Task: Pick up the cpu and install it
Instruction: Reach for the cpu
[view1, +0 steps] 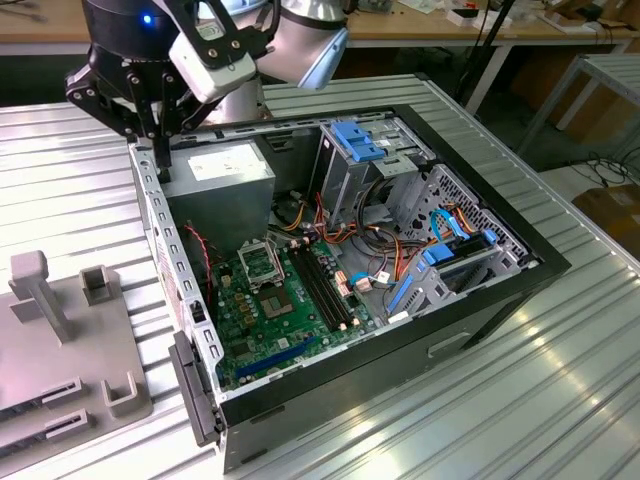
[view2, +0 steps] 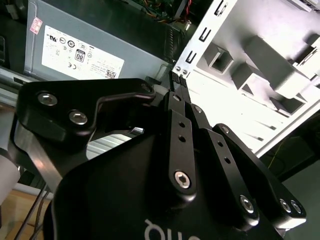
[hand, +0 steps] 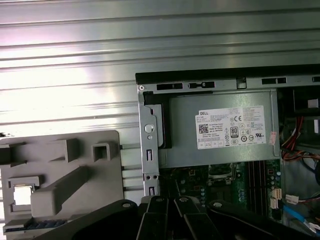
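The open computer case (view1: 480, 325) lay on its side on the ribbed metal table (view1: 560, 400). A grey fixture plate (view1: 70, 345) lay on the same table just beside the case, at the exterior view's left. The gripper (view1: 161, 168) hung above the rim of the case on the side that faces the fixture, close to the corner where the grey power supply (view1: 225, 172) was mounted. Its black fingers pointed down and were pressed together with nothing between them (in the second wrist view the ribbed pads (view2: 176, 82) met at the tip). As far as I could see, it touched neither the case nor the fixture.

The cpu (hand: 22, 195) lay apart from the gripper. In the first wrist view it appeared as a small pale square that rested flat in a square pocket of the fixture plate. The pocket was well away from the plate's edge that faces the case.

Inside the case the green board (view1: 270, 310) lay on the bottom. The black socket (view1: 258, 262) sat on it near the power supply; whether anything was in it I could not tell. Coloured cables (view1: 385, 245) and blue drive brackets (view1: 365, 140) took the other half of the case
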